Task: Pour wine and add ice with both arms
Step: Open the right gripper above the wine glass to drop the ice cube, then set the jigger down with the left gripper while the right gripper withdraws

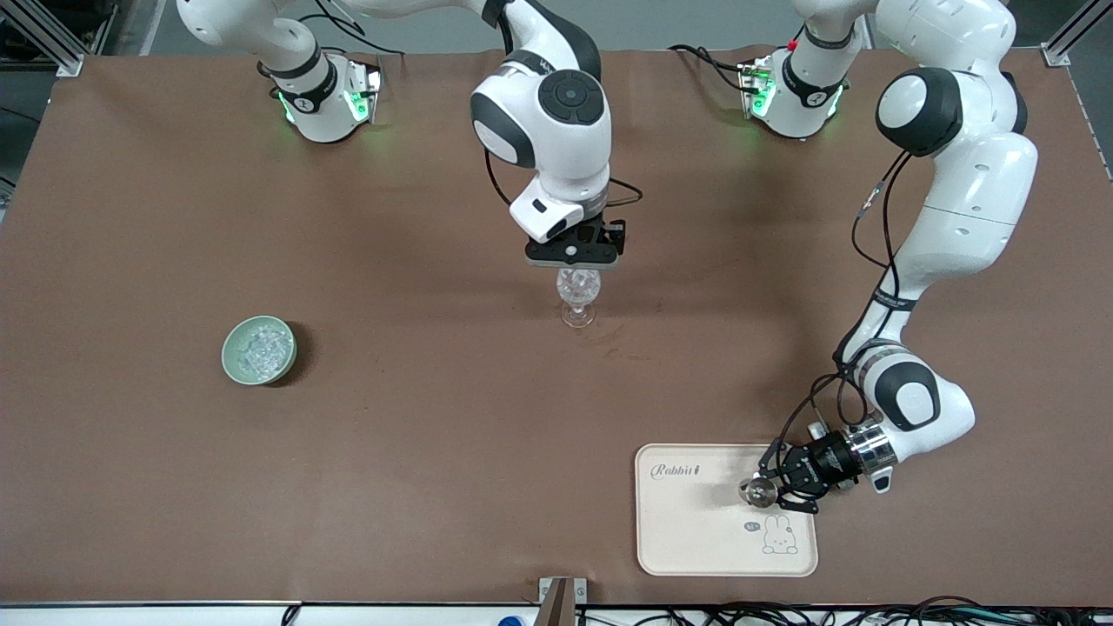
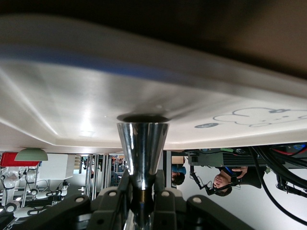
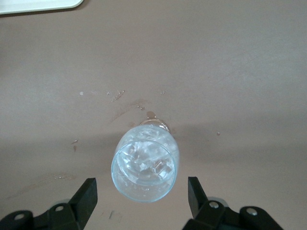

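Observation:
A clear wine glass (image 1: 578, 296) stands at the table's middle, with ice (image 3: 154, 165) chunks in its bowl (image 3: 145, 167). My right gripper (image 1: 576, 256) hangs straight above the glass, open and empty, its fingers apart on either side of the rim in the right wrist view (image 3: 140, 187). My left gripper (image 1: 769, 489) is low over the cream rabbit tray (image 1: 696, 539) and shut on a shiny metal cup (image 1: 756, 492). In the left wrist view the cup (image 2: 143, 143) sits between the fingers of the gripper (image 2: 142, 187), its wide end against the tray (image 2: 72, 96).
A green bowl (image 1: 228, 365) holding ice (image 1: 261, 348) stands toward the right arm's end of the table. Small wet marks (image 3: 120, 96) lie on the brown table beside the glass's foot. The tray lies near the table's front edge.

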You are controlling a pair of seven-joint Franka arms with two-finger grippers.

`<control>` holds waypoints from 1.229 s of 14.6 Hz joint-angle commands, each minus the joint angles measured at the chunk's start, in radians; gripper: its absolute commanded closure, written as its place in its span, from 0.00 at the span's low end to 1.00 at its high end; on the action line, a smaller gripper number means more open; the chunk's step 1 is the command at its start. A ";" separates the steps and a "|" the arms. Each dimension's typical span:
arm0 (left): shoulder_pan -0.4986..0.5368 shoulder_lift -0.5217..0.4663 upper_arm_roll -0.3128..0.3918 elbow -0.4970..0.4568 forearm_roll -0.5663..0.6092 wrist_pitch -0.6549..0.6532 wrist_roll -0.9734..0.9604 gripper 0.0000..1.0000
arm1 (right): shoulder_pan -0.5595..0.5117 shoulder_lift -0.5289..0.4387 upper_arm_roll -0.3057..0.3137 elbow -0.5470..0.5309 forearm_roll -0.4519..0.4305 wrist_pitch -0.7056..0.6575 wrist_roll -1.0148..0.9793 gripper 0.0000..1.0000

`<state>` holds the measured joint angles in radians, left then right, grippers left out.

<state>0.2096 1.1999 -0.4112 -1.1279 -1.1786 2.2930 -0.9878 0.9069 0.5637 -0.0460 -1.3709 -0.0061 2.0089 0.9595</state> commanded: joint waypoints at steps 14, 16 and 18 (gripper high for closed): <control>0.007 -0.055 0.008 -0.001 0.113 -0.003 0.012 0.00 | -0.328 -0.401 -0.011 -0.207 -0.098 -0.140 -0.230 0.00; 0.016 -0.091 0.011 -0.024 0.181 -0.026 -0.005 0.00 | -0.420 -0.455 -0.012 -0.220 -0.100 -0.211 -0.357 0.00; 0.037 -0.114 0.022 -0.035 0.323 -0.084 -0.006 0.00 | -0.508 -0.490 -0.012 -0.220 -0.101 -0.248 -0.428 0.00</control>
<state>0.2223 1.1401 -0.4049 -1.1162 -0.9610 2.2650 -0.9846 0.4795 0.1390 -0.0818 -1.5304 -0.0905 1.7709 0.5874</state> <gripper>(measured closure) 0.000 0.000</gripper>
